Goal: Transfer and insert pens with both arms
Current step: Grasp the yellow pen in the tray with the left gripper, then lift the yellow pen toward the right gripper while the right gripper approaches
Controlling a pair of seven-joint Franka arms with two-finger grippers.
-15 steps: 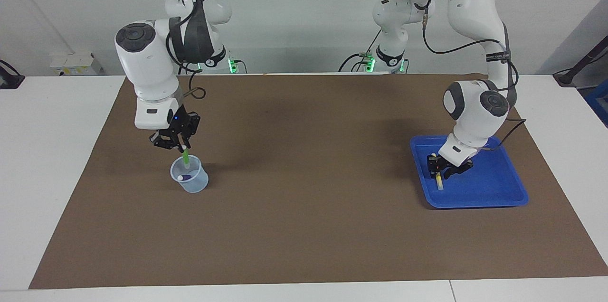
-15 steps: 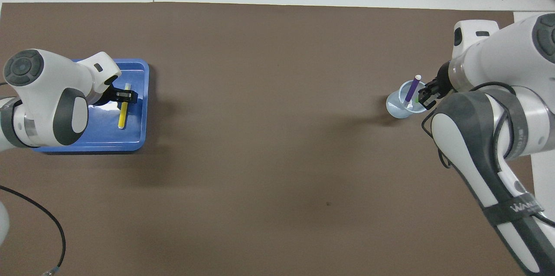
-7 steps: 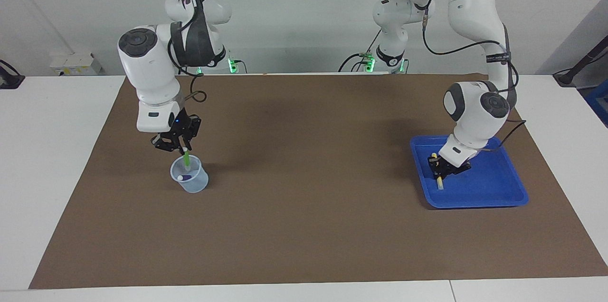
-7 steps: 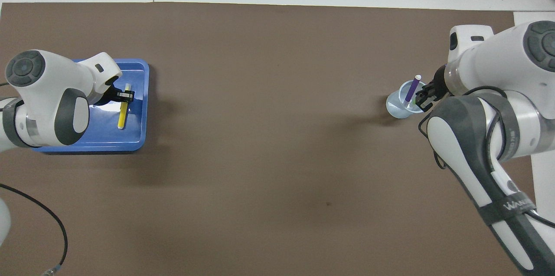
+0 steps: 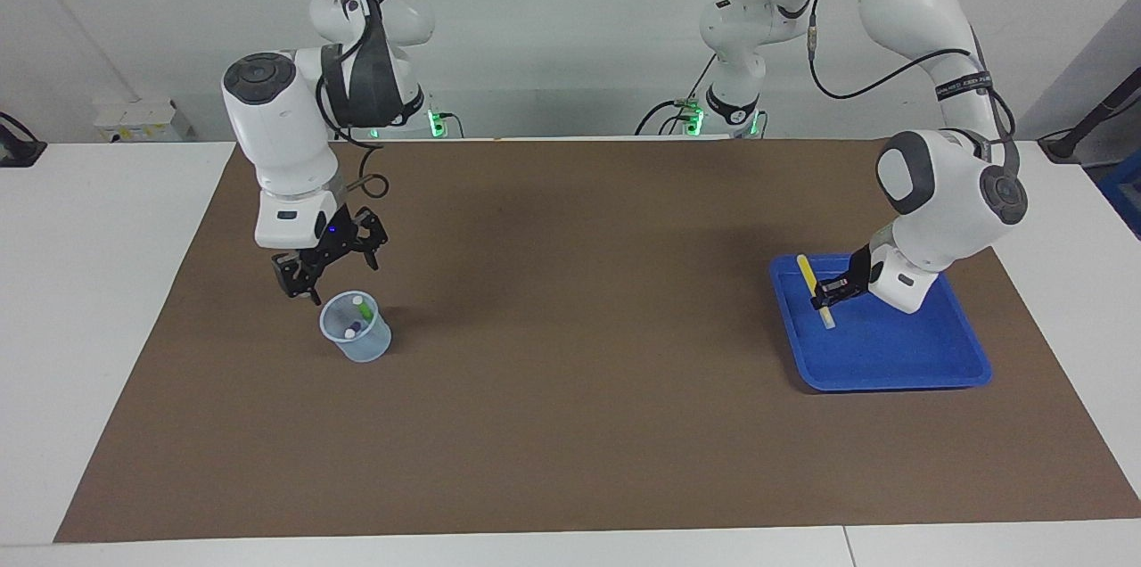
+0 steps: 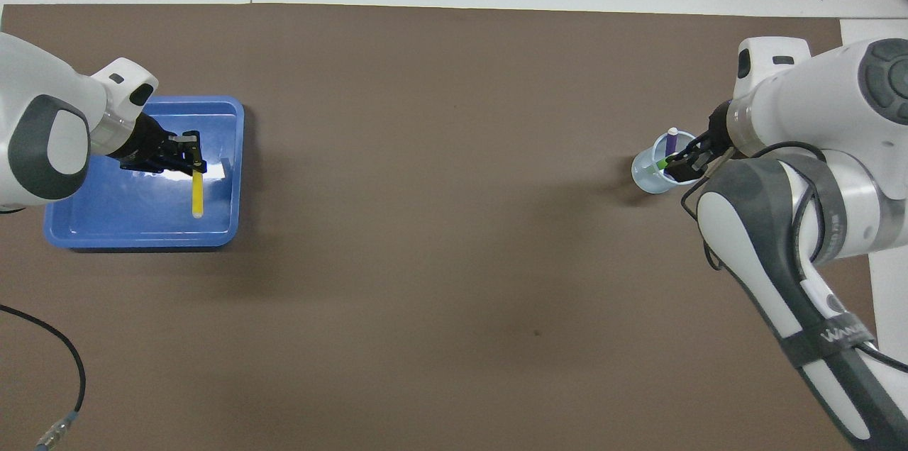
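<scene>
A yellow pen point(image 5: 813, 286) point(image 6: 197, 192) hangs tilted over the blue tray point(image 5: 900, 353) point(image 6: 128, 224) at the left arm's end of the table. My left gripper point(image 5: 833, 289) point(image 6: 190, 153) is shut on it near its upper part. At the right arm's end stands a clear cup point(image 5: 355, 337) point(image 6: 647, 178). A green pen point(image 5: 365, 310) point(image 6: 661, 163) and a purple pen point(image 5: 349, 331) point(image 6: 670, 142) stand in the cup. My right gripper point(image 5: 328, 275) point(image 6: 684, 160) hovers just above the cup's rim, open, holding nothing.
A brown mat point(image 5: 570, 389) covers the table between cup and tray. White table surface point(image 5: 98, 282) borders the mat. A black cable point(image 6: 64, 359) lies near the left arm's base.
The right gripper opened and let the green pen drop into the cup. The left gripper closed on the yellow pen, turned and raised it off the tray floor.
</scene>
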